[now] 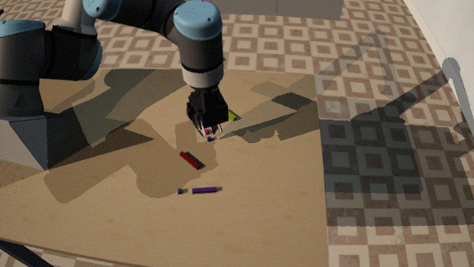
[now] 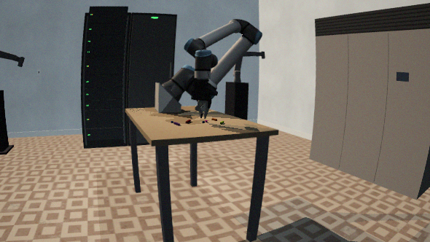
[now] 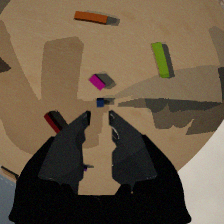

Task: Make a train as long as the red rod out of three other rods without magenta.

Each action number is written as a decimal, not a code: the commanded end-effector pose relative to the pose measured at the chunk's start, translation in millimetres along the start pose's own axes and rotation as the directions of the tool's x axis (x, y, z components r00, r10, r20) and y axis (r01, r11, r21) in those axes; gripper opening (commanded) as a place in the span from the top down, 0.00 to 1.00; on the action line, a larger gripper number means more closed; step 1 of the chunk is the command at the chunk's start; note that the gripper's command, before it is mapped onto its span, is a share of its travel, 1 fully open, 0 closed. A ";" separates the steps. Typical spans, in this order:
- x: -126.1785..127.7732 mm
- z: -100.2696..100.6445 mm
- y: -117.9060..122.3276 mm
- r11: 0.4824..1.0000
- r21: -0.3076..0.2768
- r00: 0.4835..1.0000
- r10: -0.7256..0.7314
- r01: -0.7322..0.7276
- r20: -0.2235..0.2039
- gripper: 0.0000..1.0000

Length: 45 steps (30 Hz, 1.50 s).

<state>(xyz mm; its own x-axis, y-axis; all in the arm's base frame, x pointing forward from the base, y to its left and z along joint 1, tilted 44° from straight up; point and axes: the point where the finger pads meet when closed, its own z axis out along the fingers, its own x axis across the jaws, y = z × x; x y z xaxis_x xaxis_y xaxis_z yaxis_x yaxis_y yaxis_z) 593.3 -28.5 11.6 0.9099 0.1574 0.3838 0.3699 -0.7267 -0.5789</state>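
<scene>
My gripper (image 1: 210, 130) (image 2: 202, 114) (image 3: 99, 111) hangs low over the wooden table (image 1: 261, 209) (image 2: 157, 131), its fingers a narrow gap apart with nothing between them. A small blue rod (image 1: 210, 139) (image 3: 100, 102) lies just ahead of the fingertips. A magenta rod (image 1: 206, 131) (image 3: 97, 82) lies just beyond it. The red rod (image 1: 191, 160) (image 3: 52, 120) (image 2: 188, 121) lies at a slant nearer the front left. A lime rod (image 1: 231, 116) (image 3: 160, 59) and an orange rod (image 3: 91, 17) lie farther back. A second blue rod (image 1: 181, 191) and a purple rod (image 1: 205, 190) lie in line near the front, a small gap between them.
The arm's grey base block (image 1: 24, 141) (image 2: 165, 102) stands at the table's back left. The table's right edge (image 1: 323, 181) drops to the chequered floor. Dark cabinets (image 2: 124, 73) stand behind the table.
</scene>
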 end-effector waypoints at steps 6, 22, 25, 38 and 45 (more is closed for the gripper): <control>0.4 7.1 0.6 1.000 -0.001 1.000 0.000 0.000 -0.001 0.86; 0.4 8.4 0.6 1.000 -0.001 1.000 0.000 0.000 -0.001 0.86; 0.4 8.4 0.6 1.000 -0.001 1.000 0.000 0.000 -0.001 0.86; 0.4 8.4 0.6 1.000 -0.001 1.000 0.000 0.000 -0.001 0.86; 0.4 8.4 0.6 1.000 -0.001 1.000 0.000 0.000 -0.001 0.86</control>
<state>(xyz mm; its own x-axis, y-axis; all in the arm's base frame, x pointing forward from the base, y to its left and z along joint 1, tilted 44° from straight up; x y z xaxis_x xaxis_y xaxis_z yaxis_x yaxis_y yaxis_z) 595.1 -22.6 5.0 0.9099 0.1574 0.3838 0.3698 -0.7268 -0.5787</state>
